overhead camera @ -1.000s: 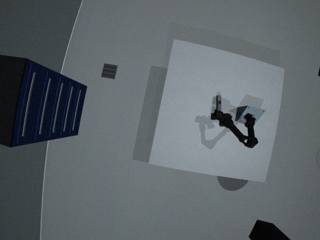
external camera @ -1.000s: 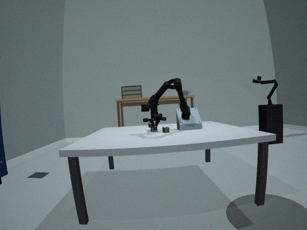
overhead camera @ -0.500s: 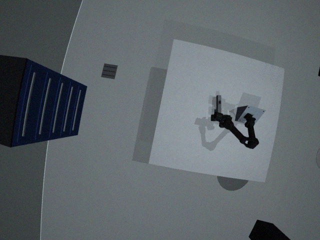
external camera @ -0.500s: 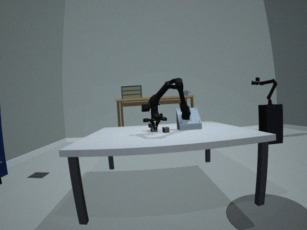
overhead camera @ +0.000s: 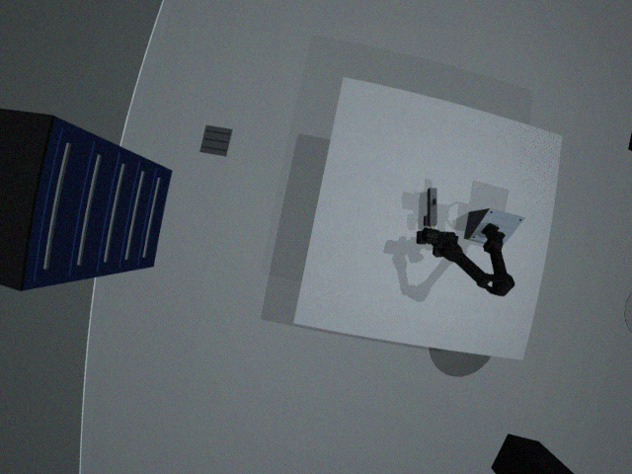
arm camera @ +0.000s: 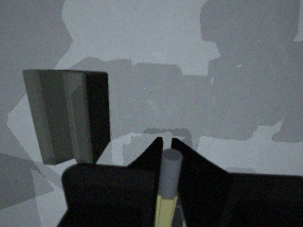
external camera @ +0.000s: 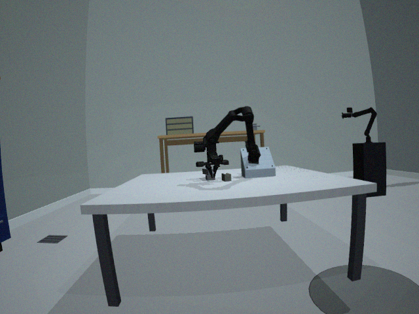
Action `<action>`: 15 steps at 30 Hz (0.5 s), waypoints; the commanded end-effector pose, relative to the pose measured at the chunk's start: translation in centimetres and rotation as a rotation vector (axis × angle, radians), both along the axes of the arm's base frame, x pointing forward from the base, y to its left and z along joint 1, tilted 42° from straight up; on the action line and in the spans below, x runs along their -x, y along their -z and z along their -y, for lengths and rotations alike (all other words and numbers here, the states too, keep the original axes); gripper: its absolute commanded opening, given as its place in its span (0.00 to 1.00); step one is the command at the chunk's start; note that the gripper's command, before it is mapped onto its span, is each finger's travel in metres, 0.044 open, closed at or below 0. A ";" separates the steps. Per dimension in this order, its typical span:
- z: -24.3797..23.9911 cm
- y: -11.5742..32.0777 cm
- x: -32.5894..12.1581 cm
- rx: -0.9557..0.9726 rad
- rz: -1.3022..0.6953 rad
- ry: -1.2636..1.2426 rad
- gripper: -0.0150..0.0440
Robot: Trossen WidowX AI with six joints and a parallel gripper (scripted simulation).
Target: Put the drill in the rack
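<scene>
The gripper (arm camera: pixel 167 144) is pinching the drill (arm camera: pixel 169 172) near mid-table, left of the rack (arm camera: pixel 66 115). Extraction appears underway; next, likely lifting it clear and carrying it rackward.

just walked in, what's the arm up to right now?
The single arm is bent down over the white table, its tool shut on the drill, a small grey cylinder with a yellow section below it. In the wrist view the fingers pinch it from both sides. The grey grooved block, likely the rack, sits on the table a little way off with nothing in it. So the drill is gripped but not yet laid in the rack.
</scene>
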State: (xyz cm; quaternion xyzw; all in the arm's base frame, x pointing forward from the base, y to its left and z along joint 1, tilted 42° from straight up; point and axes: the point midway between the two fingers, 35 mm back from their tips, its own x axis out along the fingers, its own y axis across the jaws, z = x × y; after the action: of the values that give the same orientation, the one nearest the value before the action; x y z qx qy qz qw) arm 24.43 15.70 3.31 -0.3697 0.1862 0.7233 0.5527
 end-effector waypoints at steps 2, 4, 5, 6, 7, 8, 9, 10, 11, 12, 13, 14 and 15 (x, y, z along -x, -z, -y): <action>-0.4 -0.5 0.2 -0.003 -0.003 0.005 0.25; -0.3 -0.3 0.1 0.000 0.000 0.001 0.30; -0.3 -0.3 0.1 0.000 0.000 0.001 0.34; -0.3 -0.3 0.1 0.000 0.000 0.001 0.39; -0.3 -0.3 0.1 0.000 0.000 0.001 0.43; -0.3 -0.3 0.1 0.000 0.000 0.001 0.48; -0.3 -0.3 0.1 0.000 0.000 0.001 0.52; -0.3 -0.3 0.1 0.000 0.000 0.001 0.57; -0.3 -0.3 0.1 0.000 0.000 0.001 0.61; -0.3 -0.3 0.1 0.000 0.000 0.001 0.65; -0.3 -0.3 0.1 0.000 0.000 0.001 0.70; -0.2 -0.3 0.1 -0.001 -0.001 0.001 0.74; -0.2 -0.2 0.1 -0.001 -0.001 0.002 0.79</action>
State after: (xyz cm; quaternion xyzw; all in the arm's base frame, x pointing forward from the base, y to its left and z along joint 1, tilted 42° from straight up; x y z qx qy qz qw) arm 24.28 15.96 3.59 -0.3680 0.1880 0.7231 0.5535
